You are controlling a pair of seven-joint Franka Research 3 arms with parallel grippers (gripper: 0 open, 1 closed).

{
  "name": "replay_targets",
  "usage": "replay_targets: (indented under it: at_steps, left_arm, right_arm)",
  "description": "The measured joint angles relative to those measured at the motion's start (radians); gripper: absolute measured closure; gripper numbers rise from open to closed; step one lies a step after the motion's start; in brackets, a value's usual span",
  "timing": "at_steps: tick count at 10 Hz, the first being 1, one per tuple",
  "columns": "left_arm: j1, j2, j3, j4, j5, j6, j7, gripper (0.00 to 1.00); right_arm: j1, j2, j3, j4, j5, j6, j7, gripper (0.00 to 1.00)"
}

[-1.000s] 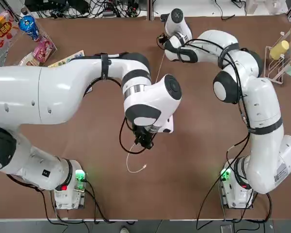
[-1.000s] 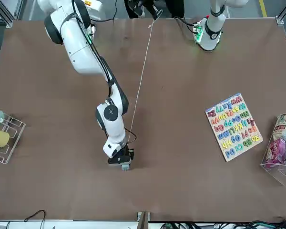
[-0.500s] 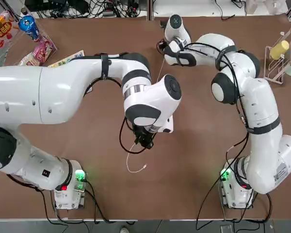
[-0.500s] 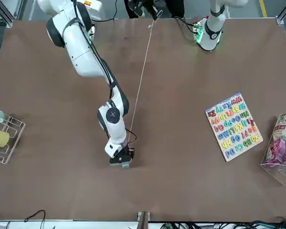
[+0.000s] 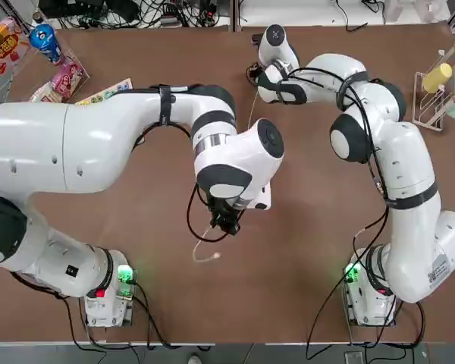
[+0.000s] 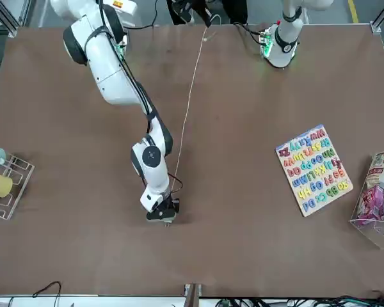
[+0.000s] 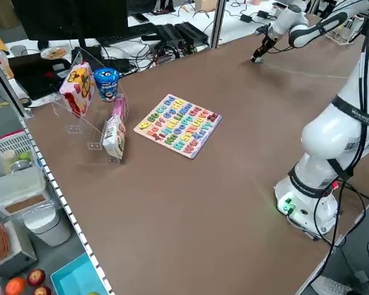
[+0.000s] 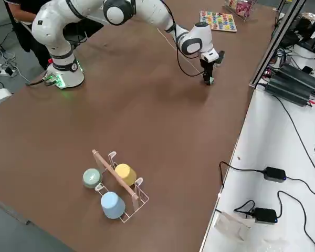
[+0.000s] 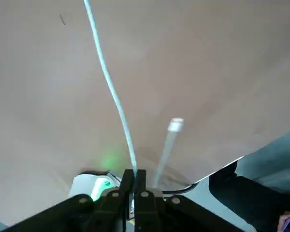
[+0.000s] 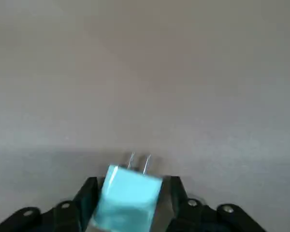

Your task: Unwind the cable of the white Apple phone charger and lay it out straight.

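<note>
White Apple phone charger (image 10: 128, 195), square and pale, two prongs bared, at the table's far side between the right gripper's (image 10: 133, 181) parted fingers, thin white cable (image 9: 106, 72) nearly straight toward the near edge, pinched in the left gripper (image 9: 134, 173).

Right side view: tabletop with one robot arm and a cup rack.

The arm (image 8: 115, 10) extends from its base (image 8: 65, 77), near the table edge, across the brown table (image 8: 84, 149); its gripper (image 8: 209, 79) is positioned on the far part of the table, below the letter board (image 8: 218, 21). A thin white cord (image 8: 170, 44) runs diagonally beneath the arm. A black cable (image 8: 178, 58) loops beside the arm's forearm. The rack (image 8: 138, 206) carries a yellow cup (image 8: 125, 174), a blue cup (image 8: 113, 205) and a green cup (image 8: 92, 178); a rod (image 8: 113, 173) spans its top. Black adapters (image 8: 274, 174) with cables lie on the adjoining white surface (image 8: 262, 210). A person (image 8: 34, 31) in dark clothing is located behind the base.
</note>
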Motion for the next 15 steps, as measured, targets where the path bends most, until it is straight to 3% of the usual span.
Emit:
replay_targets:
  at_steps: [2, 5, 6, 8, 10, 13, 15]
  left_arm:
    - [0.000, 0.000, -0.001, 0.000, -0.001, 0.000, -0.004, 0.85]
    - [0.001, 0.001, -0.001, 0.004, -0.002, 0.000, -0.067, 0.43]
    - [0.007, 0.001, 0.001, 0.016, -0.002, 0.000, -0.107, 0.28]
    - [0.066, 0.000, 0.006, 0.062, -0.002, 0.000, -0.165, 0.00]
    - [0.167, 0.001, 0.009, 0.109, -0.002, 0.000, -0.167, 0.00]
    - [0.319, -0.027, 0.008, 0.145, -0.001, 0.000, -0.164, 0.00]
    - [0.401, -0.079, 0.009, 0.147, -0.001, 0.004, -0.163, 0.00]
  right_arm:
    - [-0.003, 0.000, -0.002, 0.002, 0.000, 0.002, 0.001, 0.25]
    - [-0.013, 0.000, -0.003, 0.024, 0.000, 0.002, 0.002, 0.24]
    - [-0.015, -0.004, -0.003, 0.031, 0.002, 0.002, 0.003, 0.11]
    - [-0.030, -0.028, -0.004, 0.045, 0.005, 0.001, 0.008, 0.07]
    - [-0.061, -0.066, -0.003, 0.048, 0.005, -0.057, -0.017, 0.06]
    - [-0.098, -0.099, 0.010, 0.049, 0.010, -0.131, -0.234, 0.06]
    - [-0.181, -0.116, 0.065, 0.051, 0.011, -0.175, -0.419, 0.06]
